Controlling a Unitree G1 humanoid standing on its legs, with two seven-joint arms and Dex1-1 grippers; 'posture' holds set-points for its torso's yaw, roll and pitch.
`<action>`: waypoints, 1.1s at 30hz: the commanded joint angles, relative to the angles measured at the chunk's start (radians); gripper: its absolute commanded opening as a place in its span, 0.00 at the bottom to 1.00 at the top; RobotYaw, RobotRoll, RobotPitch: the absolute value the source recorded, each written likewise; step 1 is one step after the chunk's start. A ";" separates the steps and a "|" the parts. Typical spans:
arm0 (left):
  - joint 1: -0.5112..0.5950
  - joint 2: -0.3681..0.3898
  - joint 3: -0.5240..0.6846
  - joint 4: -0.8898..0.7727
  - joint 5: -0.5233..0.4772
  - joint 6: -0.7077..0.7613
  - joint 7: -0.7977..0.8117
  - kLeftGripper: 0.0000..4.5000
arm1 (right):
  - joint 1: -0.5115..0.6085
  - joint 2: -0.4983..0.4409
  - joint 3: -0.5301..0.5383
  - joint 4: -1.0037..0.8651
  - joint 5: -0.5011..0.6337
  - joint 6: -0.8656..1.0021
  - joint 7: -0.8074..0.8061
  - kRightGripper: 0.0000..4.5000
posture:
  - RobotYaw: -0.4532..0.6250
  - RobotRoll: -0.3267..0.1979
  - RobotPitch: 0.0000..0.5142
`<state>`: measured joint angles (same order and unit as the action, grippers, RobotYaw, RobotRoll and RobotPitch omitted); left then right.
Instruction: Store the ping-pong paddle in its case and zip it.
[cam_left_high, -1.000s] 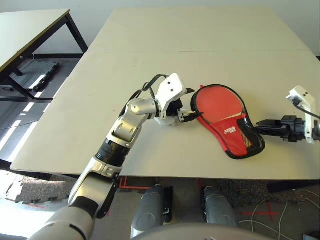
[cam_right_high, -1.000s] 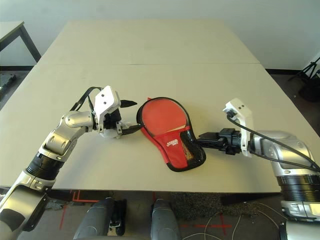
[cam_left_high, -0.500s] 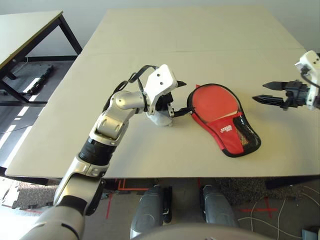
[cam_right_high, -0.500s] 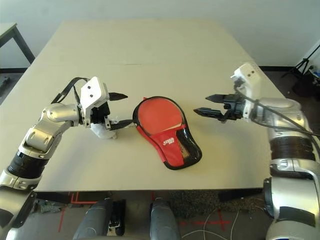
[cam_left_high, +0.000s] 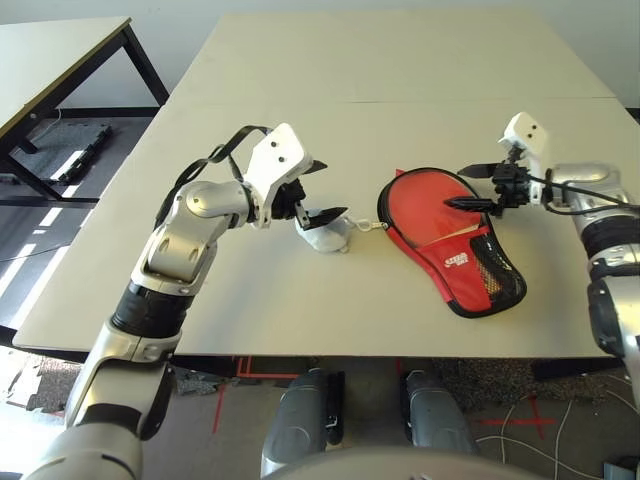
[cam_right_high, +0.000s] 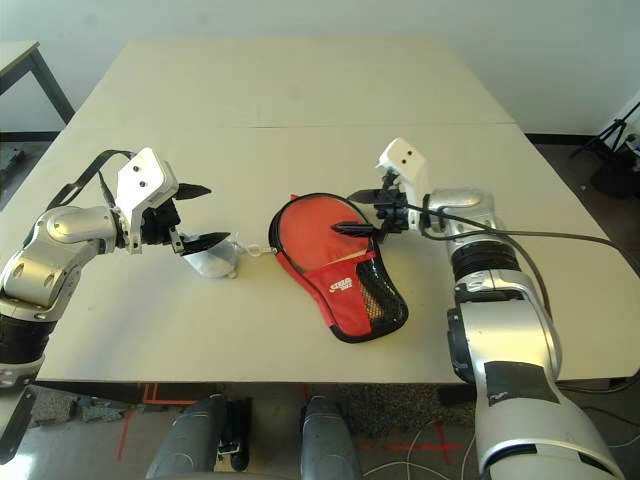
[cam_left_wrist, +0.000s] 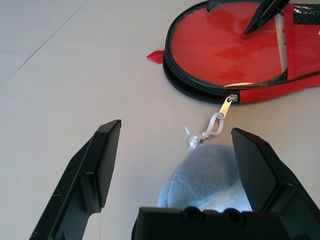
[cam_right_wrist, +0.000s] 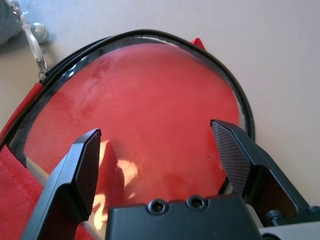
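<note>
Right gripper (cam_right_high: 358, 211): spread, empty; it has swung in over the ping-pong paddle (cam_right_wrist: 150, 125).
Left gripper (cam_left_high: 322, 190): spread, pulled back above the grey plush charm.
Case (cam_left_high: 470, 265): paddle sits inside, mouth unzipped.
Meaning: zipping probably comes next.

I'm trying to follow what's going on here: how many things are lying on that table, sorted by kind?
Red case, zip part open: 1
Ping-pong paddle inside it: 1
Small grey-white plush charm clipped to the zip pull: 1
Total: 3
</note>
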<state>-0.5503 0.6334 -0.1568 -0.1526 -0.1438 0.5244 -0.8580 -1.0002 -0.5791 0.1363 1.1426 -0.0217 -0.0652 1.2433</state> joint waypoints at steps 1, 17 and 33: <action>0.022 0.020 0.006 -0.023 -0.006 0.066 0.004 1.00 | 0.000 0.018 0.029 0.042 -0.057 -0.020 -0.032 1.00 | 0.53 0.62 0.25; 0.052 0.089 -0.034 -0.049 -0.047 0.214 -0.060 1.00 | 0.026 0.034 0.031 0.073 -0.114 -0.046 -0.110 1.00 | 0.52 0.62 0.27; -0.006 0.022 -0.118 0.049 0.008 0.140 -0.053 1.00 | 0.038 0.029 0.029 0.062 -0.113 -0.042 -0.132 1.00 | 0.49 0.62 0.28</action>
<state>-0.5479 0.6586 -0.2572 -0.1170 -0.1458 0.6672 -0.9051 -1.0017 -0.5499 0.1426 1.1795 -0.0957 -0.1225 1.1330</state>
